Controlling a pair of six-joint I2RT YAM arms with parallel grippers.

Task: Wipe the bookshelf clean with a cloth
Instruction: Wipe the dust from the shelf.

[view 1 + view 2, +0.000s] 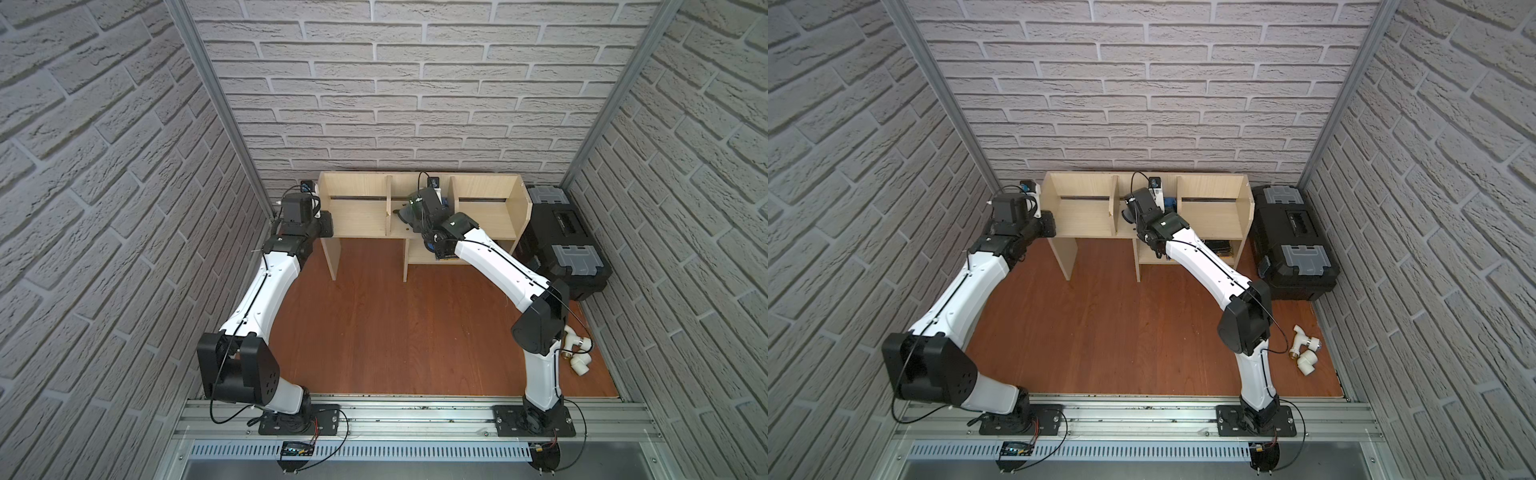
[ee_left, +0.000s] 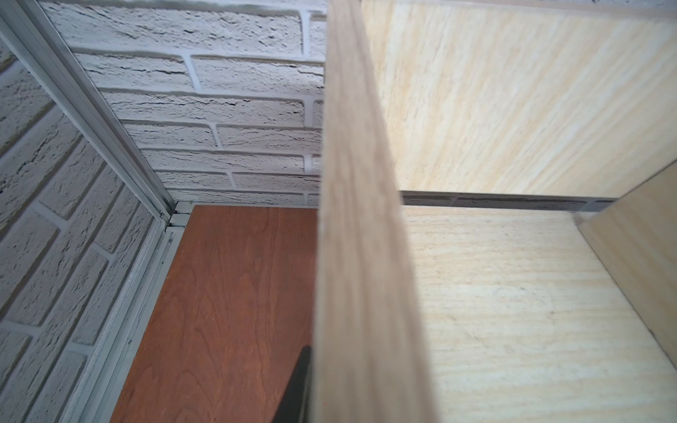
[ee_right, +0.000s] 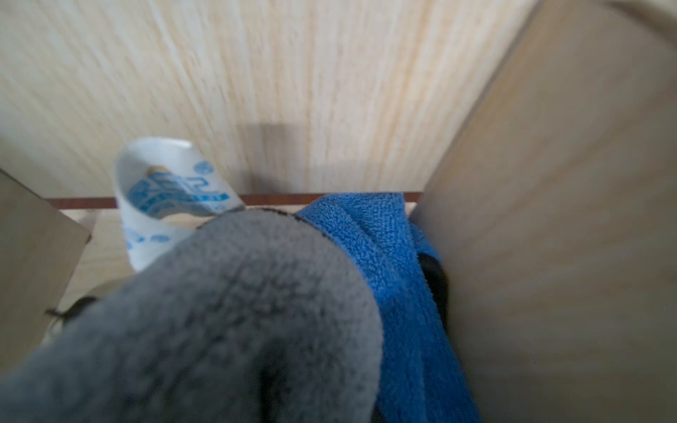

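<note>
**Press flat, sweep slowly**

The cloth [image 3: 256, 311] sits bunched in the middle top compartment of the bookshelf [image 1: 478, 185], beside a divider. The right gripper [image 1: 415, 210] is closed on it; the left gripper [image 1: 325, 224] clamps the end panel. Best to press down and wipe without catching that divider.

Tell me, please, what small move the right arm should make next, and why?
Probably drag the right hand sideways along the middle bay's floor, away from the divider. It is shut on the cloth, which sits bunched low in the bookshelf right beside that divider, with other things on its other side.
</note>
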